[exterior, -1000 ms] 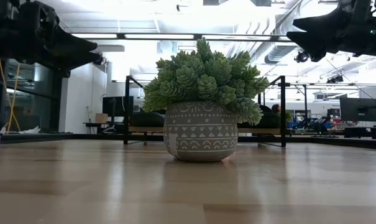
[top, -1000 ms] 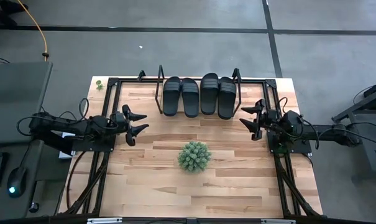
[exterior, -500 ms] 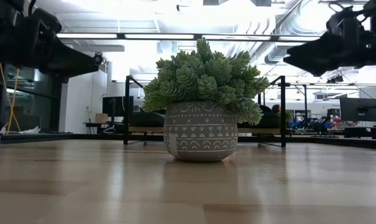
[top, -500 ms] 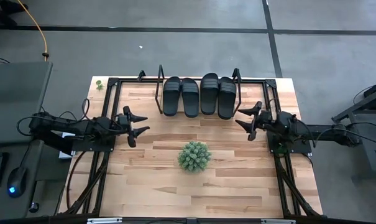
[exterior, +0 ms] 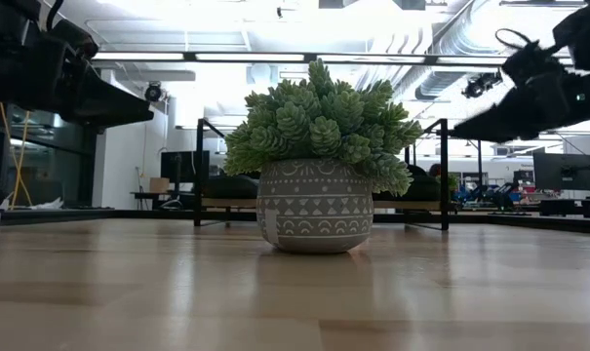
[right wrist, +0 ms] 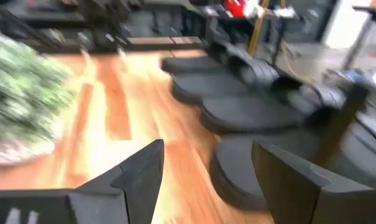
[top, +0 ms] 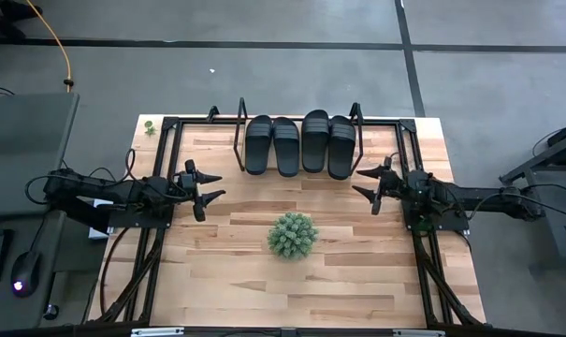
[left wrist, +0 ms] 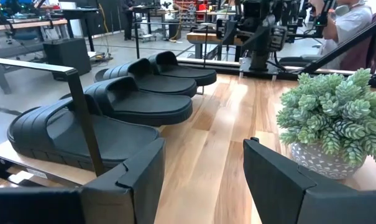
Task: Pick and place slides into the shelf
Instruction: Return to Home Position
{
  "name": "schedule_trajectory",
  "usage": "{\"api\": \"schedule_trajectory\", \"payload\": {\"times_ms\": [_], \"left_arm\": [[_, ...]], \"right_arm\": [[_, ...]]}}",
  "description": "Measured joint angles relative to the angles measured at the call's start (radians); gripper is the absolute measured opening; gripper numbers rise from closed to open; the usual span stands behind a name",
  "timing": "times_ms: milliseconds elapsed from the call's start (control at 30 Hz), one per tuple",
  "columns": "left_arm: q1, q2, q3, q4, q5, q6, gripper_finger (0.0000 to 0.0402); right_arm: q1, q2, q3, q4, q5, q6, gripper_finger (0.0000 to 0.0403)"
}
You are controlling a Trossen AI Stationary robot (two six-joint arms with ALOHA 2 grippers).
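Slides (top: pixel 259 145) lie parallel, long axes crossing shelf (top: pixel 239 140).

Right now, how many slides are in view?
4, all side by side on the shelf: leftmost slide, second slide, third slide, rightmost slide. None seems hidden.

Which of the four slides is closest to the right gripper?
The slide at the right end of the row in the high view. It lies just off the open right gripper; the other three sit farther left in the row.
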Motion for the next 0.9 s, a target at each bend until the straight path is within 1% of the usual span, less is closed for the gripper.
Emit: {"api": "schedule_trajectory", "payload": {"times_ms": [67,133,333,633,900], "left_arm": [[0.000,0.000,0.000,0.000,0.000,0.000,0.0198],[0.000,0.000,0.000,0.000,0.000,0.000,0.0198],[0.000,0.000,0.000,0.000,0.000,0.018,0.0198],[0.000,0.000,0.000,0.000,0.000,0.018,0.0198],[0.000,0.000,0.000,0.000,0.000,0.018,0.0198]], "right_arm": [[0.000,0.000,0.002,-0.044,0.038,0.018,0.0234],[0.000,0.007,0.004,-0.048,0.051,0.024,0.0234],[0.000,0.008,0.005,-0.051,0.043,0.018,0.0234],[0.000,0.008,0.005,-0.053,0.039,-0.041,0.0234],[0.000,0.008,0.006,-0.054,0.039,-0.041,0.0234]]}}
